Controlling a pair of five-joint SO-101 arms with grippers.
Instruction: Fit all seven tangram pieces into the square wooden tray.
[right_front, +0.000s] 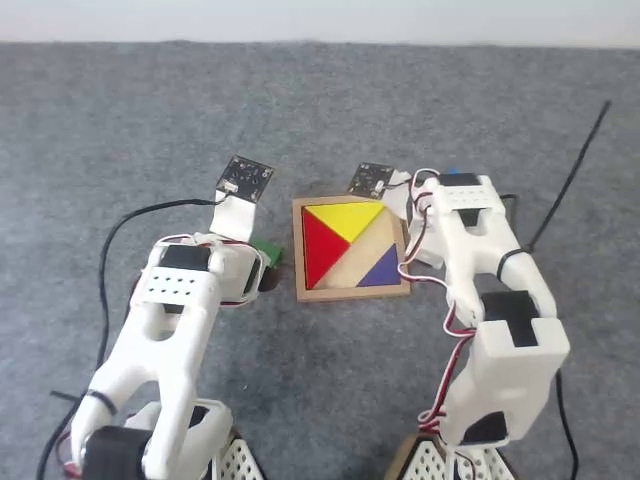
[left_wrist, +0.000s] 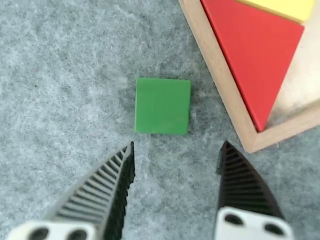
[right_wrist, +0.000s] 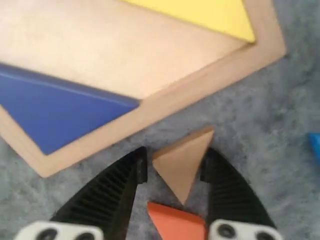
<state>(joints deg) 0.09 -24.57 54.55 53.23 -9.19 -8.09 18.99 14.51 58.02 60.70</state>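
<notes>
Tray (right_front: 352, 294): sits on the grey carpet (right_front: 150, 120) between the two arms. Three pieces are seated in it: a yellow triangle (right_front: 345, 220) along the far side, a red triangle (right_front: 320, 250) along the side nearest the left arm, and a blue triangle (right_front: 382, 268) in the near corner on the right arm's side. A band of bare wood shows between them.

Left gripper (left_wrist: 178, 146): wide open and holding nothing. It hangs over the carpet with its fingers (left_wrist: 122, 172) spread. The green square (left_wrist: 162, 105) lies flat just beyond the tips, not touched by either one. This square rests on the carpet just beside the tray's outer edge and near one corner, with a narrow strip of carpet between the two.

Right gripper (right_wrist: 176, 152): closed in on a plain wooden triangle (right_wrist: 182, 162), with one finger (right_wrist: 127, 182) against each side of it. Whether the piece is off the carpet cannot be told. It is outside the tray, just beside the rim — on the side where the blue triangle sits.

Other loose pieces: an orange piece (right_wrist: 175, 222) lies between the right gripper's fingers, nearer the wrist than the wooden triangle and close to its point. The edge of a further blue piece (right_wrist: 315, 142) shows on the carpet, well apart from the tray.
</notes>
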